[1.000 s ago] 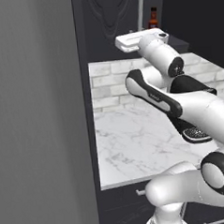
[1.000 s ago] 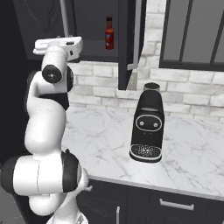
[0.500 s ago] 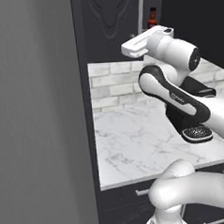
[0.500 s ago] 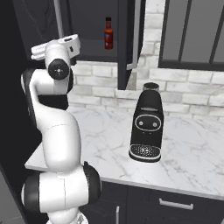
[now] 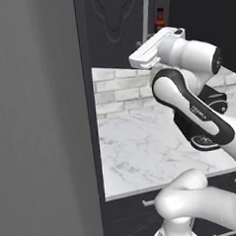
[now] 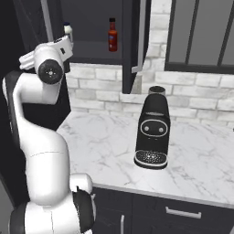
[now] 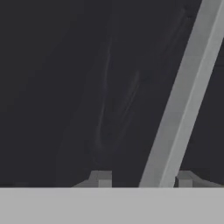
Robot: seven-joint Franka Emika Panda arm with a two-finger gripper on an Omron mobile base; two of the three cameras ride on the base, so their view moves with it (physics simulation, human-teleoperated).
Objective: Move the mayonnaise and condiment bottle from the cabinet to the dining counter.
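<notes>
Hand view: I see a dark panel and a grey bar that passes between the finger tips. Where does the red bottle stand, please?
Observer: The condiment bottle stands upright on the shelf inside the cabinet, toward the shelf's right side.
Operator: And the white jar?
Observer: The mayonnaise stands on the same shelf, near its left end, apart from the bottle.
Operator: Is something on the worktop below?
Observer: A black coffee machine stands on the marble worktop, clear of the arm.
</notes>
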